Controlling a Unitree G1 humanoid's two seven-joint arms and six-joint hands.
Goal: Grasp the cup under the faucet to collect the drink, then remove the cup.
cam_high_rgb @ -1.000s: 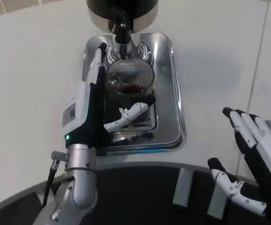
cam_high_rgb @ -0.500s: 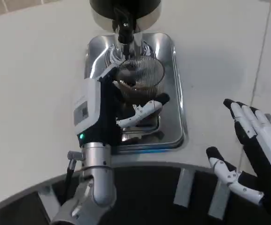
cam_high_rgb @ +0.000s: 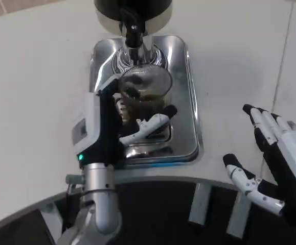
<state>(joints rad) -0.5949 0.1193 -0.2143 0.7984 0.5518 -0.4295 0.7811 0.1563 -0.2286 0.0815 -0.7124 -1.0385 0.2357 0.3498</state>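
The ribbed clear cup (cam_high_rgb: 144, 89) sits in the upper middle of the frame, on the steel drip tray (cam_high_rgb: 188, 102), right below the faucet (cam_high_rgb: 133, 38) of the dark dispenser (cam_high_rgb: 132, 9) at the top edge. There is brown drink in its lower part. The left robot hand (cam_high_rgb: 118, 120) is wrapped around the cup from the left side of the frame, with a white finger (cam_high_rgb: 149, 124) crossing in front of its near wall, so this hand is grasping the cup.

The step in hand looks like grasping the cup to take it out from under the spout. To do it well, keep the cup upright, grip steady, no squeezing of the thin wall. When lifting out, draw it toward the bottom of the frame and low, since the faucet hangs just over the rim and would catch it on a straight rise.

The right robot hand (cam_high_rgb: 278, 158) waits at the lower right, fingers spread and holding nothing, well apart from the tray. The raised tray lip near the bottom edge stands in the pull-out path; the white tabletop (cam_high_rgb: 35, 76) around is bare to the left
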